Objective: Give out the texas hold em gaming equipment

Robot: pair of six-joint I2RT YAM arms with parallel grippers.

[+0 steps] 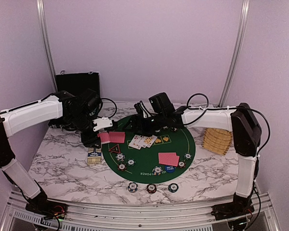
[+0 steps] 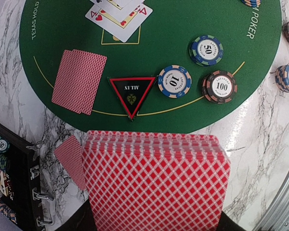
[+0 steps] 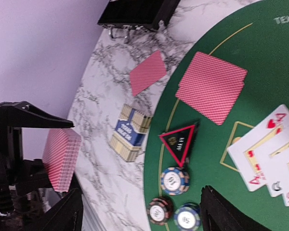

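My left gripper (image 1: 100,130) is shut on a deck of red-backed playing cards (image 2: 154,178), which hides its fingers, over the marble at the left edge of the green mat (image 1: 149,154). Beyond the deck lie the red-rimmed black triangle (image 2: 131,92), three poker chips (image 2: 174,81) and two face-down cards (image 2: 79,81). A single face-down card (image 2: 71,159) rests on the marble. My right gripper (image 3: 144,214) is open and holds nothing. It hangs over the mat near the face-up cards (image 1: 143,141). Another face-down pair (image 1: 168,159) and a blue button disc (image 1: 170,168) lie at the mat's front right.
A blue card box (image 1: 94,156) lies left of the mat. Three chip stacks (image 1: 151,188) stand on the marble at the front. The black case (image 1: 78,82) is at the back left, a tan slatted wooden object (image 1: 217,139) at the right.
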